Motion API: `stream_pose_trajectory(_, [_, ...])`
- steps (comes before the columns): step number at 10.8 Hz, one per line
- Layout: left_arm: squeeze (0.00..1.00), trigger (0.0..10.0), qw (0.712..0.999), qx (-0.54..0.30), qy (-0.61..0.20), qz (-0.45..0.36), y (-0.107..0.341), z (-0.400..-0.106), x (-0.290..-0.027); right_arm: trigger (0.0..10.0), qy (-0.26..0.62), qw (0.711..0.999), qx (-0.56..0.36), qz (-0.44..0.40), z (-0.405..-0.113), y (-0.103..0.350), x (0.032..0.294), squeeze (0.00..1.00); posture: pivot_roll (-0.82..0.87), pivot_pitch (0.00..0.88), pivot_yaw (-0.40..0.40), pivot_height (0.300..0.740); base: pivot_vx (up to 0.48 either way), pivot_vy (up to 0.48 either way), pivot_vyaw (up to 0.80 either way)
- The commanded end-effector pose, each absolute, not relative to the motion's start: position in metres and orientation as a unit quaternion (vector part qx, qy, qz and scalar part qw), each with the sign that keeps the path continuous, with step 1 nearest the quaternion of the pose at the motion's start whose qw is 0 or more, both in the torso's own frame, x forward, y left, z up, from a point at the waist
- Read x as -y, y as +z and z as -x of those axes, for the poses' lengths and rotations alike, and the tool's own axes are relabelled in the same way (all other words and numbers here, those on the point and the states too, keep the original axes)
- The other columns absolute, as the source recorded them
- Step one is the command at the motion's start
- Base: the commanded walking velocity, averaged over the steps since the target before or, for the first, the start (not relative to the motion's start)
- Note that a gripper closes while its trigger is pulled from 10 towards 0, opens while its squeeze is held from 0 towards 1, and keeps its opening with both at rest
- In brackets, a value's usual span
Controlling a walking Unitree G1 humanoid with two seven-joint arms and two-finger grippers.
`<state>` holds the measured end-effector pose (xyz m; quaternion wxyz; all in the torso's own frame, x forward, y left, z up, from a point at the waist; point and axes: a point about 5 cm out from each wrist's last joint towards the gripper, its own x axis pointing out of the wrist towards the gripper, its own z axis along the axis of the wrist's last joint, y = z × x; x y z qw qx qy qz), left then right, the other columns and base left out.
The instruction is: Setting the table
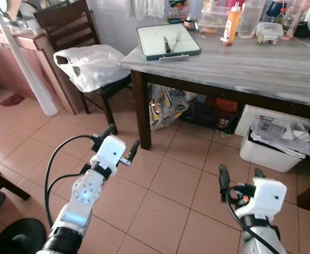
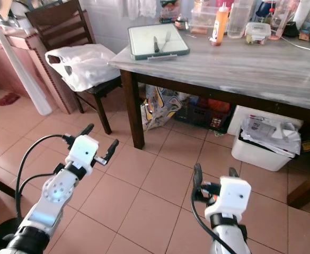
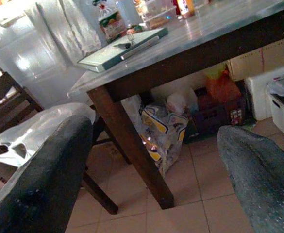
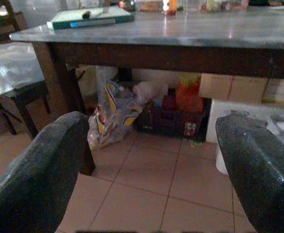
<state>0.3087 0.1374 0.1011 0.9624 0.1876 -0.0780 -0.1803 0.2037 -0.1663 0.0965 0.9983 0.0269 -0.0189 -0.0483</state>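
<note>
While both grippers hung empty over the tile floor (image 1: 165,185), the cutlery sat untouched up on the table (image 1: 250,63).

One green-rimmed tray (image 1: 168,41) lay at the table's near-left corner with two pieces on it: one dark-handled knife (image 1: 166,44) and one fork (image 1: 177,40), side by side, long axes running away from the robot toward the wall. One flat silvery strip lay along the tray's front edge, couldn't tell what it was. Left gripper (image 1: 121,140) and right gripper (image 1: 239,177) both had fingers spread wide, nothing between them, well short of the table. One orange sauce bottle (image 1: 231,24) stood further back; other containers there were cut off at the top. One white bag (image 1: 94,66) sat on one chair (image 1: 70,24).
</note>
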Motion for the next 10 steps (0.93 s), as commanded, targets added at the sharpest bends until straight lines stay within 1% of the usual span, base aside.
stream_pose_trajectory(1, [0.0,10.0,0.965,0.062,-0.17,-0.187,0.097,-0.31,-0.142,10.0,-0.044,0.998,0.021,-0.025,-0.203,0.097,0.163,0.0,0.11,0.051,0.062,0.74,0.0,0.0,0.0])
stream_pose_trajectory(2, [0.0,10.0,0.969,0.051,-0.16,-0.183,0.093,-0.309,-0.146,10.0,-0.044,0.999,0.018,-0.023,-0.201,0.097,0.165,0.0,0.1,0.057,0.054,0.74,0.0,0.0,0.0])
stream_pose_trajectory(3, [0.0,10.0,0.971,0.032,-0.153,-0.181,0.086,-0.302,-0.157,10.0,-0.046,0.999,0.014,-0.017,-0.198,0.096,0.171,0.0,0.1,0.062,0.039,0.74,0.0,0.0,0.0])
stream_pose_trajectory(5, [0.0,10.0,0.974,0.018,-0.135,-0.182,0.08,-0.29,-0.176,10.0,-0.039,0.999,0.015,-0.011,-0.198,0.097,0.172,0.0,0.12,0.074,0.021,0.74,0.0,0.0,0.0])
stream_pose_trajectory(6, [0.0,10.0,0.977,0.013,-0.123,-0.176,0.078,-0.288,-0.18,10.0,-0.036,0.999,0.014,-0.01,-0.198,0.097,0.172,0.0,0.12,0.075,0.02,0.74,0.0,0.0,0.0])
stream_pose_trajectory(8, [0.0,10.0,0.98,0.002,-0.11,-0.166,0.069,-0.274,-0.187,10.0,-0.032,0.999,0.004,-0.009,-0.194,0.095,0.173,0.0,0.12,0.087,-0.006,0.74,0.0,0.0,0.0])
stream_pose_trajectory(9, [0.0,10.0,0.98,0.001,-0.11,-0.164,0.068,-0.273,-0.187,10.0,-0.032,0.999,0.001,-0.008,-0.193,0.095,0.174,0.0,0.12,0.088,-0.008,0.74,0.0,0.0,0.0])
stream_pose_trajectory(10, [0.0,10.0,0.98,-0.002,-0.112,-0.162,0.067,-0.271,-0.188,10.0,-0.031,0.999,-0.002,-0.007,-0.193,0.095,0.176,0.0,0.12,0.09,-0.009,0.74,0.0,0.0,-0.8])
